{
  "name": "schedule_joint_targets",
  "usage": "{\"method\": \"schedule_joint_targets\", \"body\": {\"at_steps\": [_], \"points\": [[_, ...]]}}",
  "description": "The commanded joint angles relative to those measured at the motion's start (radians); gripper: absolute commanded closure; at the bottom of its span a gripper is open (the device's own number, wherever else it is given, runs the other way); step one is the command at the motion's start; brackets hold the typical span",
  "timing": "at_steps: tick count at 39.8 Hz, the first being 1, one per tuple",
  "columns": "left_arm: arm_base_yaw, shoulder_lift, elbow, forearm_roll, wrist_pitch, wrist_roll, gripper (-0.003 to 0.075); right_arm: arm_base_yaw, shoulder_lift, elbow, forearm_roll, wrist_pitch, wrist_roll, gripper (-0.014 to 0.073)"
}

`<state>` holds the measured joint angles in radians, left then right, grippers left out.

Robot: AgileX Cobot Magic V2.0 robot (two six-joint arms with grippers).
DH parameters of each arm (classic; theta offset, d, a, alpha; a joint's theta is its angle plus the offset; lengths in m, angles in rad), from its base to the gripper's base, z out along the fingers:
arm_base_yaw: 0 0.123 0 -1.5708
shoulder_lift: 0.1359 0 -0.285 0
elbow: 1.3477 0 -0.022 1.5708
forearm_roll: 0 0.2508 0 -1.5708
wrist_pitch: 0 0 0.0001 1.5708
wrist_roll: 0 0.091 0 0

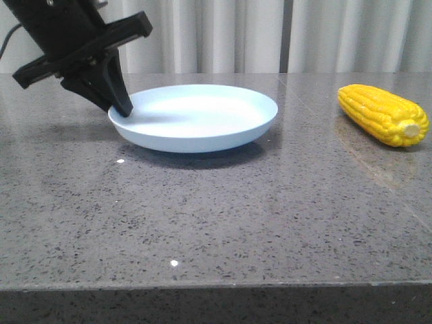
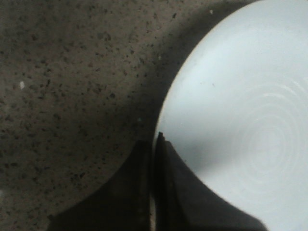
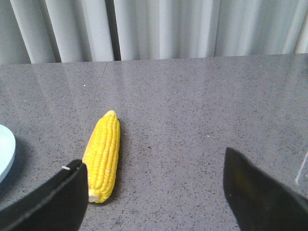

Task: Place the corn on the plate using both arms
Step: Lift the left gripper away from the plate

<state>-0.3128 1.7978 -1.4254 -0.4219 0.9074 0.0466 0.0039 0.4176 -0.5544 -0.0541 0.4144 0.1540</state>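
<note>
The left gripper (image 1: 121, 106) is clenched on the plate (image 1: 202, 118), its fingers (image 2: 166, 192) pinching the rim on the side away from the corn (image 1: 383, 113). The right gripper (image 3: 154, 192) hangs released, jaws spread wide, the corn lying on the table (image 1: 216, 216) just ahead of its left finger, stub end nearest.

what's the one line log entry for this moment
left gripper: shut on plate rim | right gripper: open, above table, apart from corn | corn: lying on table, right of plate, not on it
</note>
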Motion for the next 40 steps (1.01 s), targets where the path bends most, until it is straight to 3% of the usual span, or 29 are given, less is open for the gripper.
{"method": "schedule_joint_targets", "body": {"at_steps": [1,4,11,15,22,25,34,40], "points": [[-0.007,-0.033,-0.029,-0.038,-0.011,-0.012,0.0685,-0.004,0.014,-0.034,-0.017,-0.078,-0.01,-0.0007],[-0.007,-0.029,-0.029,-0.038,-0.001,-0.012,0.0582,-0.004,0.014,-0.034,-0.017,-0.078,-0.01,-0.0007],[-0.007,-0.058,-0.042,-0.038,-0.04,0.031,0.0243,-0.004,0.014,-0.034,-0.017,-0.078,-0.01,-0.0007],[-0.005,-0.119,-0.044,-0.016,-0.082,0.053,0.018,-0.004,0.014,-0.034,-0.017,-0.078,-0.01,-0.0007],[0.021,-0.229,-0.029,0.098,-0.074,0.053,0.0242,-0.004,0.014,-0.034,-0.017,-0.078,-0.01,-0.0007],[0.028,-0.277,-0.002,0.153,-0.087,0.053,0.0332,-0.004,0.014,-0.034,-0.017,-0.078,-0.01,-0.0007],[0.028,-0.429,0.123,0.26,-0.143,0.053,0.0706,-0.004,0.014,-0.034,-0.017,-0.078,-0.01,-0.0007],[0.028,-0.541,0.237,0.369,-0.216,-0.011,0.0741,-0.004,0.014,-0.034,-0.017,-0.078,-0.01,-0.0007]]}}
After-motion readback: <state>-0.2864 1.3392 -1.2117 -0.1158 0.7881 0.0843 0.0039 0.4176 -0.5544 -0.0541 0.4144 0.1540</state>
